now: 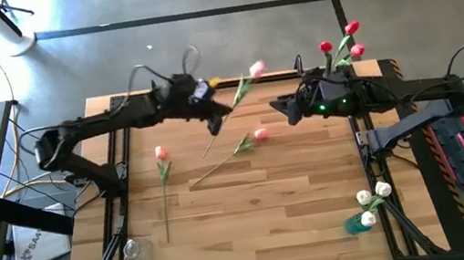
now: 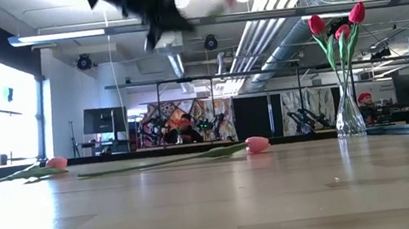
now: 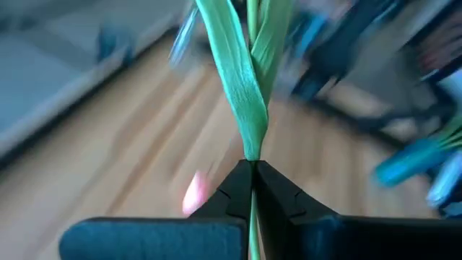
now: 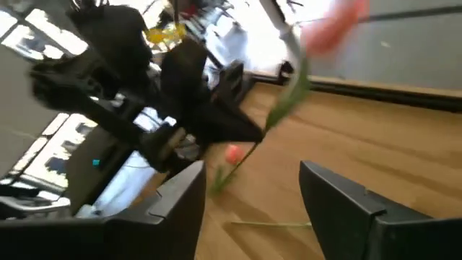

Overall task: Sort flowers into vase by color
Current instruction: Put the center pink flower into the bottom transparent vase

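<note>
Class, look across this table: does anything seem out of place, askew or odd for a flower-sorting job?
Two pink tulips lie flat on the table: one near the left side, one mid-table. The empty glass vase at the front left stands upright. The left gripper holds a third pink tulip aloft by its stem.

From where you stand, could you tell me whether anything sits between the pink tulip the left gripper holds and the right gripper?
Nothing visible does. The left gripper is shut on the pink tulip and holds it above the table. The right gripper faces it, open, with only empty air between them. The red flowers stand behind the right arm, out of the way.
</note>
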{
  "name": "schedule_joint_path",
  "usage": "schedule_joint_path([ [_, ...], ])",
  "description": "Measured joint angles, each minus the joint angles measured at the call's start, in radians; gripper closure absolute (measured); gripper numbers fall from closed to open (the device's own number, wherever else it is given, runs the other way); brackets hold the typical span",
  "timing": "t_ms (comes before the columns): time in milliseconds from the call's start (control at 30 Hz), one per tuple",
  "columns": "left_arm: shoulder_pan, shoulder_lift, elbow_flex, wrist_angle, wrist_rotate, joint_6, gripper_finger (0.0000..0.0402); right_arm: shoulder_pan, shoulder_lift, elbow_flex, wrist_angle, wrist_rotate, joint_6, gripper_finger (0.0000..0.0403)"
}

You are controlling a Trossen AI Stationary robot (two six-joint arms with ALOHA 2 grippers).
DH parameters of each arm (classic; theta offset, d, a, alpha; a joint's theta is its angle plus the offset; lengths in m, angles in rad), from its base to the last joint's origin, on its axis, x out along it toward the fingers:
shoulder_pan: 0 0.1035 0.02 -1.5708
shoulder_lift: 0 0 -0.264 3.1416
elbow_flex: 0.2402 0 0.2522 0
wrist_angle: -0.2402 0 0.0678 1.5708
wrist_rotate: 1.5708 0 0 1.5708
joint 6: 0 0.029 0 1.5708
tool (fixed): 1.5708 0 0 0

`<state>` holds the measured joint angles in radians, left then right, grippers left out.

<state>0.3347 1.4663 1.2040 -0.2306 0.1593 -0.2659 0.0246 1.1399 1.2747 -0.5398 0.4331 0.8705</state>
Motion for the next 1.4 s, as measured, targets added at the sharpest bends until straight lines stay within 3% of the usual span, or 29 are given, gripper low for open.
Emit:
schedule_joint_path([
  [233,-0.018,-0.057,0.001,0.259,0.266,0.039,0.0401,0.024,0.095,0.000,0.308,0.001,-0.276,0.0178],
  [400,-0.048,-0.057,0.001,0.285,0.281,0.040,0.0401,0.023,0.149,0.000,0.506,-0.006,-0.428,0.0178],
  [567,-0.076,-0.058,0.001,0.287,0.280,0.058,0.0401,0.016,0.158,0.000,0.496,-0.007,-0.426,0.0191],
  [667,-0.084,-0.058,0.001,0.283,0.279,0.046,0.0401,0.016,0.158,0.000,0.487,-0.022,-0.426,0.0245],
  [800,-0.088,-0.058,0.001,0.278,0.314,0.018,0.0396,0.016,0.158,0.000,0.479,-0.074,-0.474,0.0373],
  [1100,-0.088,-0.058,0.001,0.286,0.452,-0.018,0.0307,0.000,0.158,0.000,0.416,-0.216,-0.622,0.0396],
  [1400,-0.092,-0.049,0.001,0.293,0.389,-0.052,0.0219,-0.033,0.158,0.000,0.424,-0.394,-0.648,0.0400],
])
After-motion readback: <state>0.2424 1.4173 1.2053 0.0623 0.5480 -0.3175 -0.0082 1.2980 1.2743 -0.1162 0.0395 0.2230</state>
